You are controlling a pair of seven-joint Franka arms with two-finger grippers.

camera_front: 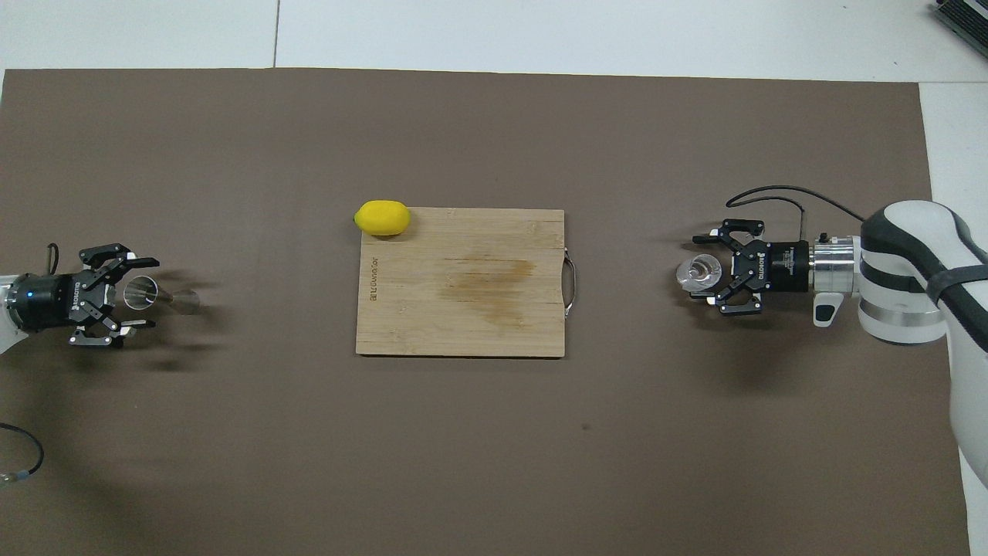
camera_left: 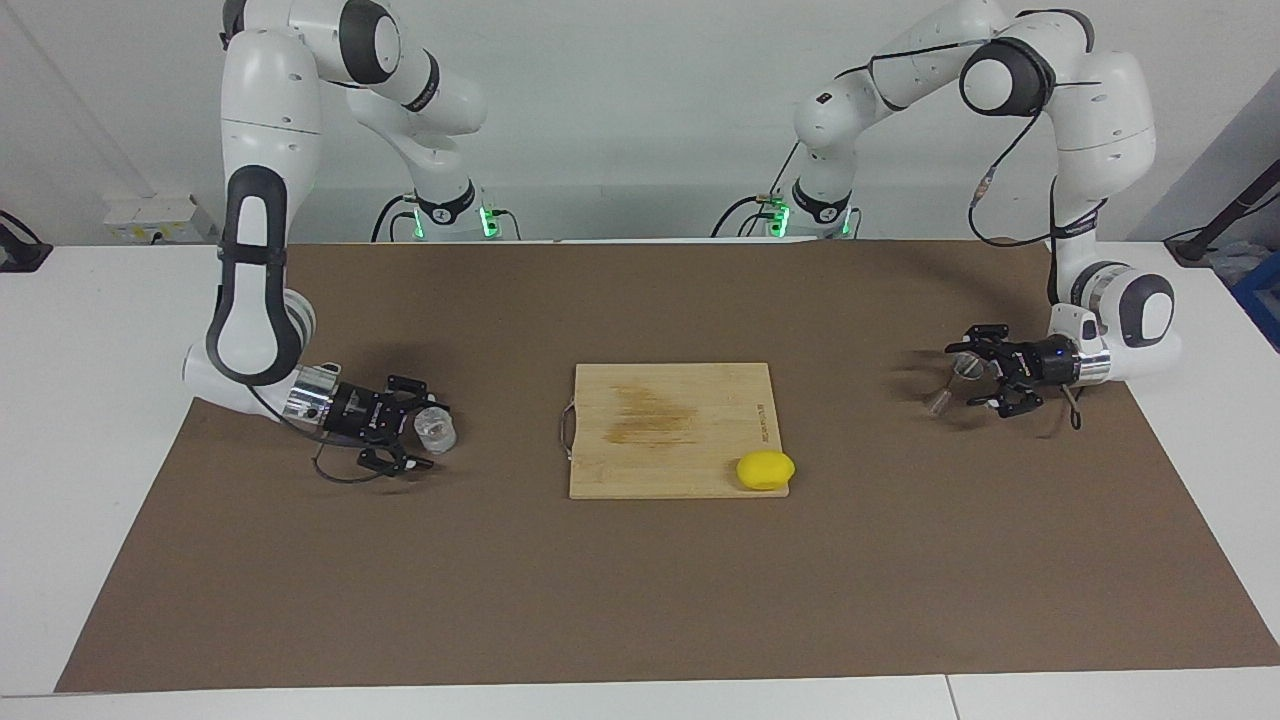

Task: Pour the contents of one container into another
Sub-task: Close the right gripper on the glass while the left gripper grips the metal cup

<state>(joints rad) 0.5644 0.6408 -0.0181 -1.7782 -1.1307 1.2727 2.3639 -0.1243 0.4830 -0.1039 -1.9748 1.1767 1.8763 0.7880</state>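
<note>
Brown mat (camera_left: 640,600) across the white table (camera_left: 80,400). Cutting board (camera_front: 463,282) at frame centre, small unreadable lettering along one edge; lemon (camera_front: 382,218) on its corner. Glass cup (camera_front: 699,272) upright at overhead centre-right, between the spread fingers of the right gripper (camera_front: 708,268), not clamped. Jigger (camera_front: 158,294) upright at centre-left, framed by the wide-open left gripper (camera_front: 139,293).

One glass cup (camera_front: 699,274), one jigger (camera_front: 158,295), one lemon (camera_front: 382,218), one cutting board (camera_front: 463,309), two arms.
</note>
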